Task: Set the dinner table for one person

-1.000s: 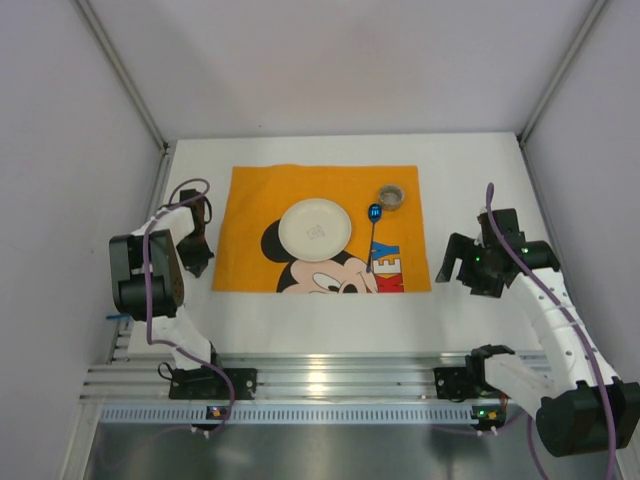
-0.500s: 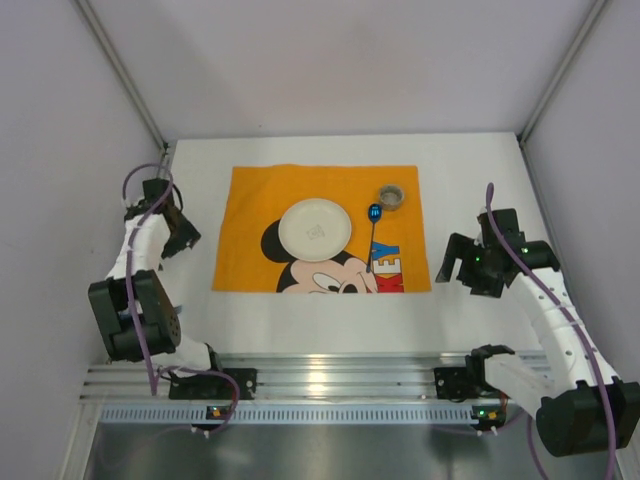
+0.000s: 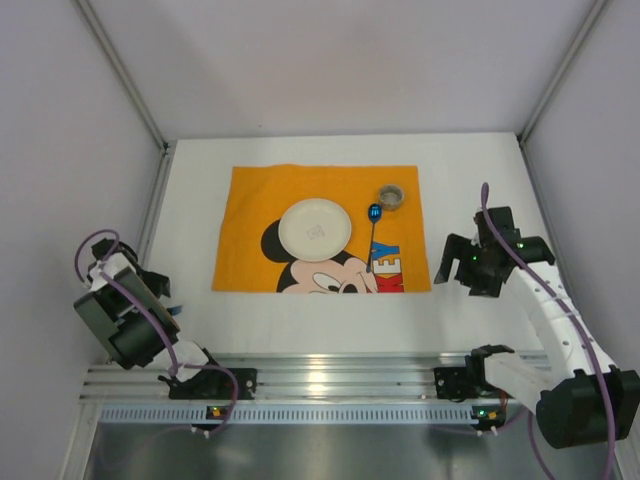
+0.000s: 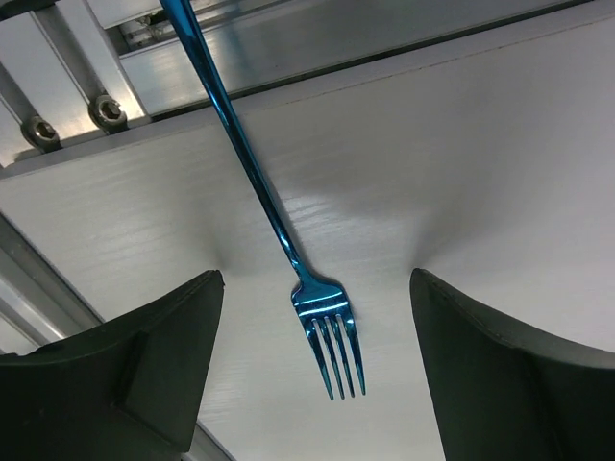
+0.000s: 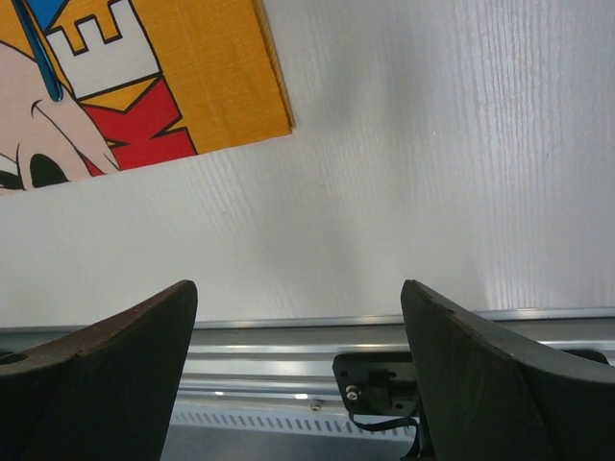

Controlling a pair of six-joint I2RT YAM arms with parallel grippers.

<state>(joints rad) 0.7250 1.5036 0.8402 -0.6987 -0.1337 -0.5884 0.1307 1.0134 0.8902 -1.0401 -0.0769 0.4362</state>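
left wrist view cuts off the blue fork [image 4: 279, 238] near the tabletop [image 4: 480, 173] rail [image 4: 384, 38], left end effector [image 4: 315, 288] spread wide astride it, gripping nothing.

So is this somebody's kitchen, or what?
Likely a robot test booth, not a home kitchen: plain walls box in the white table, and robot arms are bolted to a metal rail at its edge.

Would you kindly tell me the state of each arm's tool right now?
Left tool: open, holding nothing; the shiny blue metal fork lies ungripped between its fingers.
Right tool: open, holding nothing.
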